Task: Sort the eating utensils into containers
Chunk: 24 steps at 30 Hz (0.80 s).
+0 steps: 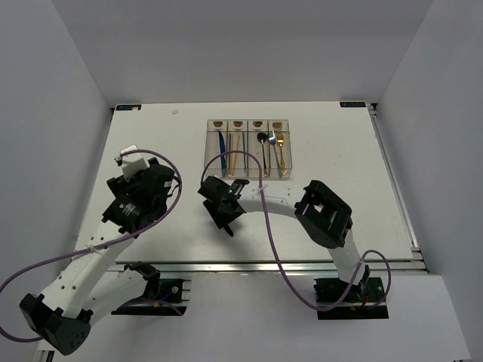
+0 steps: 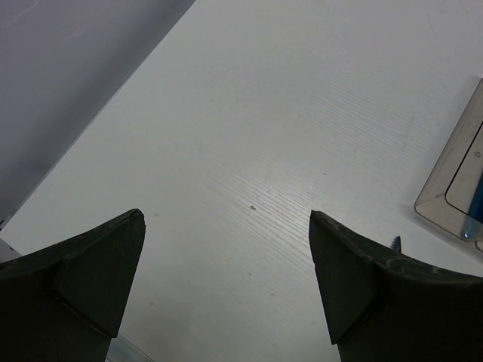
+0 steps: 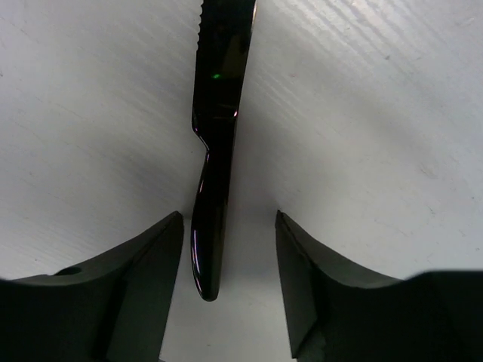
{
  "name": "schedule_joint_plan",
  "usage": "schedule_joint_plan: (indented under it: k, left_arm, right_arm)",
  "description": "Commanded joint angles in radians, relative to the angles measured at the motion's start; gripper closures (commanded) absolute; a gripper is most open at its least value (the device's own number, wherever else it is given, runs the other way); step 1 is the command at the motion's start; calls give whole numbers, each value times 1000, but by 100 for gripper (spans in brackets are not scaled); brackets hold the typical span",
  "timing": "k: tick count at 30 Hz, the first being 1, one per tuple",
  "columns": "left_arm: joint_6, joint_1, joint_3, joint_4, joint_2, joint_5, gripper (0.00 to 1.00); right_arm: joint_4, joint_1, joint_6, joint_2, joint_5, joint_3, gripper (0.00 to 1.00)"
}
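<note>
Your right gripper (image 3: 229,222) is spread open and lowered over a slim, glossy black knife (image 3: 219,113) that lies flat on the white worktop (image 3: 377,113). One finger sits on each side of the handle. One finger is just beside the handle and the other stands apart from it, with a strip of bare worktop between. Nothing is gripped yet.

The knife's long axis runs almost straight up the wrist view, leaning slightly. The rounded butt of the handle is nearest the camera, between the fingers. The blade points away and runs off the far edge of the picture, with its serrated edge on the picture's left. From overhead the knife is mostly hidden under the gripper, which hangs just in front of the four narrow clear plastic bins (image 1: 287,170) joined side by side.

The step in hand looks like the pick-up of this knife. Your fingers already cross the handle at right angles, so the next move is probably to shift a little so the handle is centred, then close. The handle is thin and low, so the fingertips need to be right down at the worktop. After that, lift the knife and turn it so its length lines up with the bins. The likely place for it is the leftmost bin in the overhead view, which already holds a blue knife (image 1: 222,143).

Your left gripper (image 2: 226,219) is also open and holds nothing. It hovers over bare worktop, with a corner of the bins at the right edge of its view.
</note>
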Motion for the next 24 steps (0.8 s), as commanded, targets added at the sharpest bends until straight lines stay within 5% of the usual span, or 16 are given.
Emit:
schedule_joint_plan:
  k: [1,8,13,17,24]
  left_arm:
    - [5,7,-1,7,-12,2,2]
    - [5,7,1,7,-26,2,2]
    - [5,7,-1,9,-37,2,2]
    - [6,7,-1,9,-37,3,2]
    - [2,7,1,6,-47,-4,2]
  right_arm:
    - [-18,11,-13,13,-22,45,45]
    - [-85,16,-5,95,-25,45,76]
    - [-110,16,4,118,-22,30,78]
    - [-108,22,4,104,-34,24,100]
    - [94,20,3,-52,-179,-59,100]
